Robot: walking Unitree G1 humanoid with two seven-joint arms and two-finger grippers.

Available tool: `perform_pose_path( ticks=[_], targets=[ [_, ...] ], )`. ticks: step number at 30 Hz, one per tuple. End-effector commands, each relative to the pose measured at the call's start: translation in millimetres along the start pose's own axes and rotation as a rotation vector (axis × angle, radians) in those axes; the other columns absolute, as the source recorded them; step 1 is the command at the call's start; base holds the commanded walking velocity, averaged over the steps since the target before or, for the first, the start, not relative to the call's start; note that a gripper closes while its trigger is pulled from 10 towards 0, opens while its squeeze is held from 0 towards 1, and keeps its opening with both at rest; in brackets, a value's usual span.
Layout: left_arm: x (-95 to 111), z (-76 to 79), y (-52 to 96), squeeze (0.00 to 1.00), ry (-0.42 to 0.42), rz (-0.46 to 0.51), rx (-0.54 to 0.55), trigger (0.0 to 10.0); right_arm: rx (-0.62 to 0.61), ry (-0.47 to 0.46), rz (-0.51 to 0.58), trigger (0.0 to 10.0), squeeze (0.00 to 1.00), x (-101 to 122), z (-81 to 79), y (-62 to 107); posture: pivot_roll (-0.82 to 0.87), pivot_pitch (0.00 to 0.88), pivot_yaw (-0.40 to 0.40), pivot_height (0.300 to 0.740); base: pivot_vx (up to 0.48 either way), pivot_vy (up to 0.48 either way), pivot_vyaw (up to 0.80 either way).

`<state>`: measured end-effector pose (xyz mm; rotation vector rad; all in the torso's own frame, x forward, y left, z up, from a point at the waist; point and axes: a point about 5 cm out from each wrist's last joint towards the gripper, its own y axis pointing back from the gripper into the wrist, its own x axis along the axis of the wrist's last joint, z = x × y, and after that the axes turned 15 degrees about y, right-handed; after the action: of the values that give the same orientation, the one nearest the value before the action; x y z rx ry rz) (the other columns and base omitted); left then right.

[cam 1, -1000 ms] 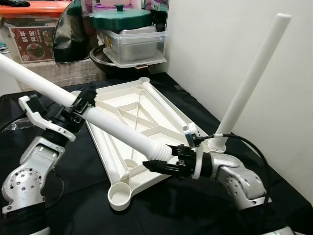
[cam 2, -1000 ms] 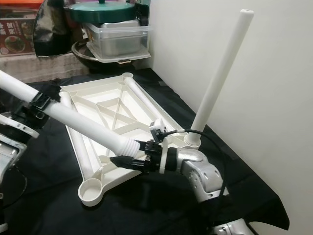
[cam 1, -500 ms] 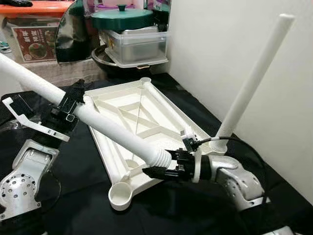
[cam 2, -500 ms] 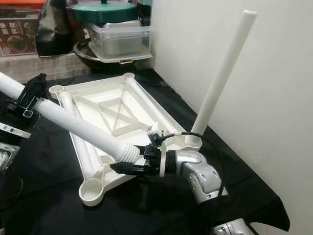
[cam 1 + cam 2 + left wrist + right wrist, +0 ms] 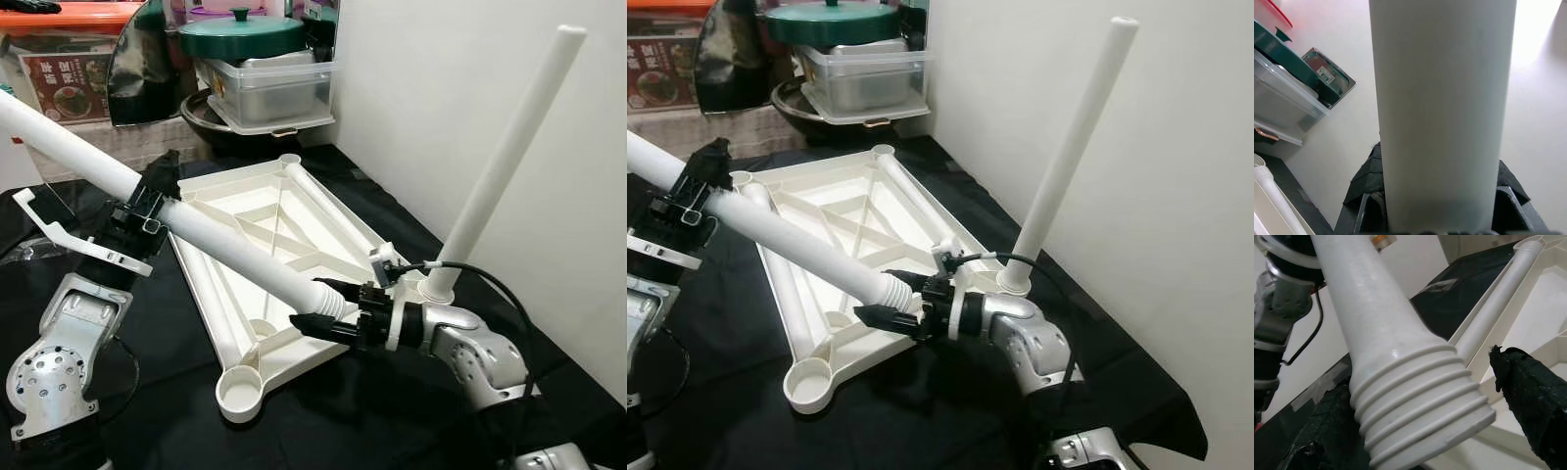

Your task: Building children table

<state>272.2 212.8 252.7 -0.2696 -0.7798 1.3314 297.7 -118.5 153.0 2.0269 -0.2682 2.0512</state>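
Note:
A white tabletop (image 5: 338, 217) lies upside down on the black table. One white leg (image 5: 500, 166) stands upright in its near right corner socket. A second leg (image 5: 786, 289) lies inside the tabletop along its left edge. My left gripper (image 5: 147, 201) is shut on a long white leg (image 5: 235, 250) that slants down over the tabletop. That leg's threaded end (image 5: 1420, 401) sits between the fingers of my right gripper (image 5: 328, 306), which is open: one finger (image 5: 1530, 401) stands apart from the threads. The near left corner socket (image 5: 240, 392) holds nothing.
A white wall (image 5: 441, 88) runs close along the table's right side. Behind the tabletop stand a clear plastic box (image 5: 269, 88) and a green-lidded pot (image 5: 240, 37). Black cloth (image 5: 167, 411) shows in front of the tabletop.
The left gripper has shifted a little left and up with the leg. The leg's threaded end dipped and came back up between the right fingers.

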Motion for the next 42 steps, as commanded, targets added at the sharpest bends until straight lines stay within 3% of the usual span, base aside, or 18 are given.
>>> perform_pose_path(
  ticks=[1, 3, 7, 12, 15, 17, 18, 20, 21, 22, 25, 34, 41, 42],
  targets=[
    [12, 2.6, 3.3, 0.0, -0.095, 0.001, 0.017, 0.0, 0.015, 0.015, -0.024, 10.0, 1.0, 2, 5.2, 17.3, 0.02, 0.0, -0.048, 0.74, 0.0, 0.0, 0.0],
    [19, 2.2, 6.2, 0.0, -0.15, 0.004, 0.036, 0.0, 0.021, 0.029, -0.046, 10.0, 1.0, 6, 8.9, 27.5, 0.02, 0.0, -0.048, 0.74, 0.0, 0.0, 0.0],
    [22, 2.1, 7.9, 0.0, -0.173, 0.0, 0.044, 0.0, 0.017, 0.034, -0.055, 10.0, 1.0, 11, 13.0, 33.8, 0.02, 0.0, -0.054, 0.74, 0.0, 0.0, 0.0],
    [13, 6.2, 10.2, 0.0, -0.234, -0.109, 0.011, 0.0, -0.002, -0.025, 0.035, 10.0, 1.0, 38, 28.6, 43.0, 0.01, 0.0, -0.06, 0.74, 0.0, 0.0, 0.0],
    [-12, 10.4, 6.1, 0.0, -0.265, -0.275, -0.046, 0.0, 0.025, -0.005, 0.091, 10.0, 1.0, 62, 32.3, 18.5, 0.01, 0.0, -0.062, 0.74, 0.0, 0.0, 0.0],
    [-17, 11.4, 4.9, 0.0, -0.274, -0.314, -0.06, 0.0, 0.047, 0.006, 0.093, 10.0, 1.0, 66, 30.1, 10.3, 0.01, 0.0, -0.062, 0.74, 0.0, 0.0, 0.0],
    [-23, 13.2, 2.4, 0.0, -0.3, -0.366, -0.082, 0.0, 0.087, 0.023, 0.081, 10.0, 0.7, 67, 25.5, 0.8, 0.02, 0.0, -0.063, 0.74, 0.0, 0.0, 0.0],
    [-26, 14.3, 1.0, 0.0, -0.317, -0.396, -0.095, 0.0, 0.113, 0.033, 0.071, 10.0, 0.7, 68, 22.5, -4.6, 0.02, 0.0, -0.063, 0.74, 0.0, 0.0, 0.0],
    [-28, 15.6, -1.5, 0.0, -0.336, -0.427, -0.109, 0.0, 0.133, 0.038, 0.049, 10.0, 0.0, 67, 19.8, -11.4, 0.02, 0.0, -0.07, 0.74, 0.0, 0.0, 0.0],
    [-28, 15.6, -1.5, 0.0, -0.336, -0.427, -0.109, 0.0, 0.133, 0.038, 0.049, 10.0, 0.0, 67, 19.8, -11.4, 0.02, 0.0, -0.07, 0.74, 0.0, 0.0, 0.0],
    [-34, 22.7, -10.5, 0.0, -0.378, -0.526, -0.176, 0.0, 0.167, 0.051, -0.028, 10.0, 0.0, 58, 15.0, -33.5, 0.02, 0.0, -0.071, 0.74, 0.0, 0.0, 0.0],
    [-35, 26.7, -20.9, 0.0, -0.464, -0.643, -0.249, 0.0, 0.248, 0.0, -0.056, 10.0, 0.0, 62, 9.6, -51.1, 0.03, 0.0, -0.082, 0.74, 0.0, 0.0, 0.0],
    [-37, 24.7, -26.0, 0.0, -0.482, -0.671, -0.265, 0.0, 0.322, 0.06, -0.073, 10.0, 0.0, 70, 2.2, -60.5, 0.02, 0.0, -0.08, 0.74, 0.0, 0.0, 0.0],
    [-39, 24.3, -28.0, 0.0, -0.48, -0.674, -0.271, 0.0, 0.35, 0.112, -0.08, 10.0, 0.0, 71, -2.1, -66.9, 0.02, 0.0, -0.08, 0.74, 0.0, 0.0, 0.0]
  ],
)
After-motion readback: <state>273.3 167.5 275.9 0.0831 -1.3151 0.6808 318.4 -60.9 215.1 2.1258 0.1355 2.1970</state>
